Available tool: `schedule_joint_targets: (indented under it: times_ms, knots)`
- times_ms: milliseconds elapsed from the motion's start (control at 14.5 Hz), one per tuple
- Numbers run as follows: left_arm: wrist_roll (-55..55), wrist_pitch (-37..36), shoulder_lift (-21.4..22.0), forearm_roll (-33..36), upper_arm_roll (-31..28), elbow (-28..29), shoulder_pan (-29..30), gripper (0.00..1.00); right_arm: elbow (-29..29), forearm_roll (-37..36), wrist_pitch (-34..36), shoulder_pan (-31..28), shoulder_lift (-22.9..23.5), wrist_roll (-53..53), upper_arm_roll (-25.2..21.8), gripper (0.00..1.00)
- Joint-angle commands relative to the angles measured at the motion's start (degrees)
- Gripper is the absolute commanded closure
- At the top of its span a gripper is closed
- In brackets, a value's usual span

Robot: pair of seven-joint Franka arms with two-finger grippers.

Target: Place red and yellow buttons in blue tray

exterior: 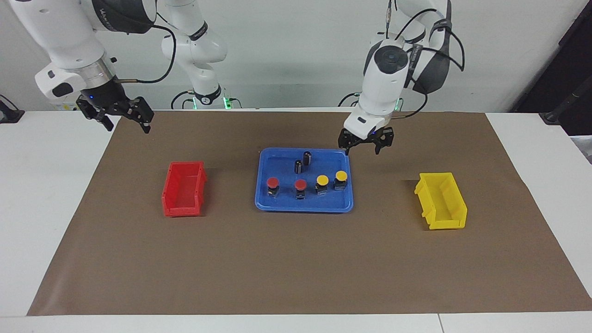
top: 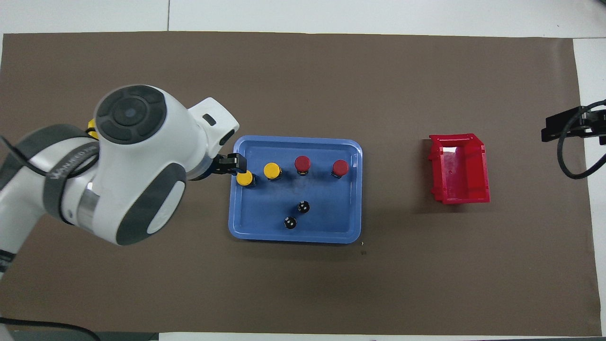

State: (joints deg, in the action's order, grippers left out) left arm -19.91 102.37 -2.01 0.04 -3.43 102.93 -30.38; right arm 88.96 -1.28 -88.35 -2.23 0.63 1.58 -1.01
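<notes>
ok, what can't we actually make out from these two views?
- Yellow bin: in the overhead view the left arm's body covers nearly all of it.
- Left gripper: mostly hidden under its own arm in the overhead view; the facing view shows it open, over the blue tray's corner.
- Right gripper: cut off by the overhead view's edge; it waits raised at its end of the table.

Glossy white arm (exterior: pixel 386 88) segments with dark grey joint caps, black cables, and black grippers.
</notes>
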Motion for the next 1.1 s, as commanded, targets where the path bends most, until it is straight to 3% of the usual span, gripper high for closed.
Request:
schedule_joint_targets:
  times_ms: [0, 275, 550, 757, 1032]
  knots:
    - [7.1, -4.8, 3.5, 1.4, -0.1, -0.1, 5.8, 0.0, 1.2, 0.2, -0.5, -0.3, -0.9, -1.4, 0.2, 0.0]
    - [14.9, -7.8, 6.6, 1.4, -0.2, -0.5, 14.9, 0.0, 1.2, 0.2, -0.6, -0.3, -0.9, -1.4, 0.2, 0.0]
    - [19.4, -12.0, 6.6, 1.1, -0.4, -3.4, 22.0, 0.0, 1.3, 0.2, -0.6, -0.3, -0.9, -1.4, 0.3, 0.0]
    - [22.0, -15.5, 6.6, 0.9, -0.4, -7.7, 24.0, 0.0, 1.3, 0.2, -0.6, -0.3, -0.9, -1.4, 0.2, 0.0]
    - [22.5, -15.9, 6.7, 1.0, 0.4, -8.7, 25.8, 0.0, 1.3, 0.2, -0.6, -0.3, -0.9, -1.4, 0.2, 0.0]
